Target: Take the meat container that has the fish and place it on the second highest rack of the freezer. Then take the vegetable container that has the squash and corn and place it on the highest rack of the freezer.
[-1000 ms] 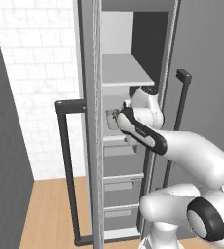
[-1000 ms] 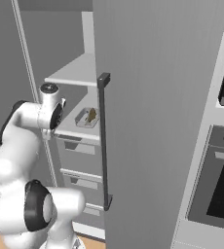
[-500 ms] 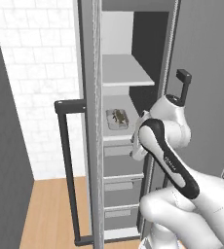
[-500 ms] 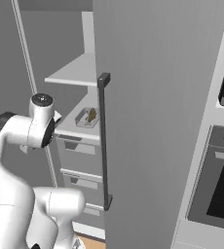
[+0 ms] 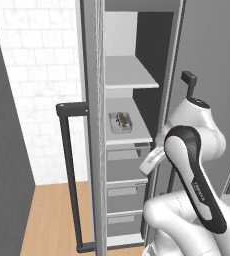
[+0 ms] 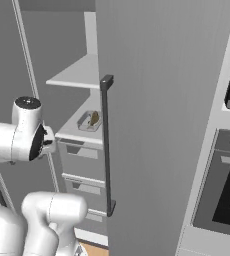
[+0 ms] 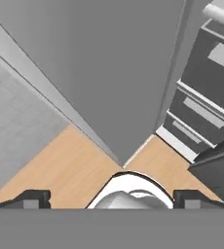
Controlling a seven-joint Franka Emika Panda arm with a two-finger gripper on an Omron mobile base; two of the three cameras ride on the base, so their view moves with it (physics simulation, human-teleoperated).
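Note:
The meat container with the fish rests on the lower of the freezer's two open racks, free of the arm; it also shows as the small clear container beside the door edge. The highest rack above it is bare. My arm is folded in front of the freezer, below the container's rack. My gripper points down at the wood floor, jaws open wide, nothing between the fingertips. The vegetable container is out of view.
The freezer's left door stands open with a long dark handle. Grey drawers sit under the racks. A closed door with a dark handle is at the right, and an oven beyond it.
My arm has drawn back out of the freezer and swung down and to the right. The meat container stays where it was on the lower rack.

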